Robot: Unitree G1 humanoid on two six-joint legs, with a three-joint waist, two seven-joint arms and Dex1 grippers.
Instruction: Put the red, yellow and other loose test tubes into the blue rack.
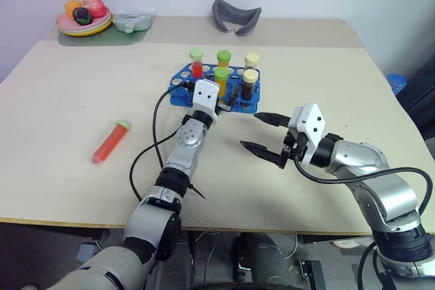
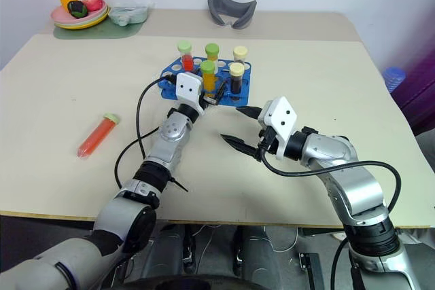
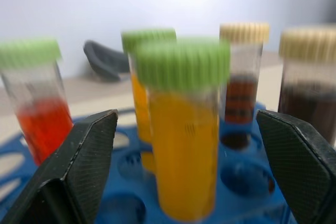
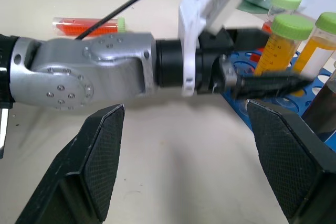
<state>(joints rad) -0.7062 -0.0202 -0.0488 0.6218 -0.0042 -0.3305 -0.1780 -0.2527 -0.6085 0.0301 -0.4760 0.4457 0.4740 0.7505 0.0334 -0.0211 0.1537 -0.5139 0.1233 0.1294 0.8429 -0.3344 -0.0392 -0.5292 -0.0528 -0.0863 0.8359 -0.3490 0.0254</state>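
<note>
Yellow tube (image 3: 184,129), green-capped, stands upright in the bright blue rack (image 1: 183,94).

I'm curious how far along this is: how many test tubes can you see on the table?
6. Five stand in the blue rack: red, two orange, two dark. One red tube lies loose on the table, off to the robot's left.

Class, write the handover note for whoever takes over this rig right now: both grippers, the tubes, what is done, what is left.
Left gripper: open, fingers either side of the green-capped yellow tube standing in the blue rack.
Right gripper: open, empty, above the table beside the rack.
Done: five tubes stand in the rack.
Left: the red tube lies loose on the table, to the robot's left.
</note>
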